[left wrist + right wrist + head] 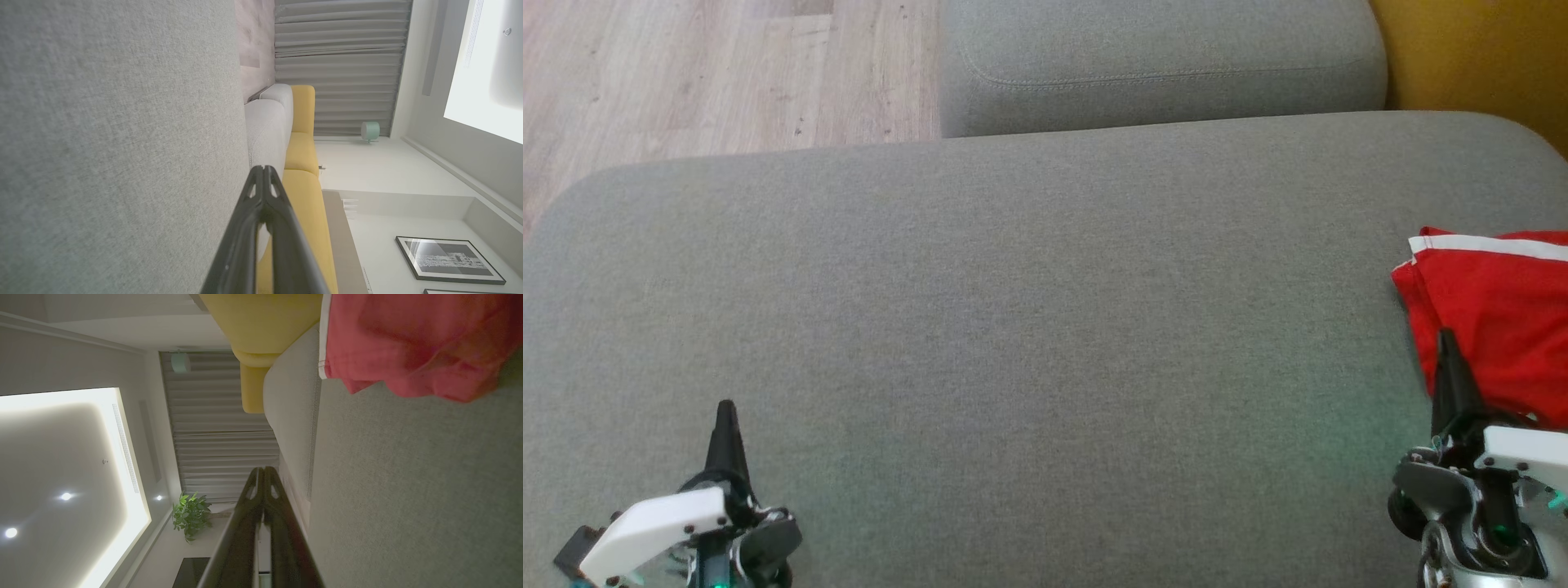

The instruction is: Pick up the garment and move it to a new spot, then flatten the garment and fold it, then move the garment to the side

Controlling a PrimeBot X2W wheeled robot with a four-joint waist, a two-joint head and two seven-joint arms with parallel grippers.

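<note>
With left end effector (725, 407) and right end effector (1446, 336) closed empty, the red garment (1499, 327) lies at the sofa's (1013, 327) right edge, seemingly already set aside.

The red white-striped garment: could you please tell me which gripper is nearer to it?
The right gripper: its fingers overlap the red white-striped garment in the head view; the left gripper sits far across the grey fabric cushion.

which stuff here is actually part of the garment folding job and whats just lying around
Part of the job:
red garment, lying on the grey cushion
left gripper and right gripper, fingers shut, holding nothing

Just around:
yellow sofa
potted plant
framed picture
curtain
wood floor
</note>
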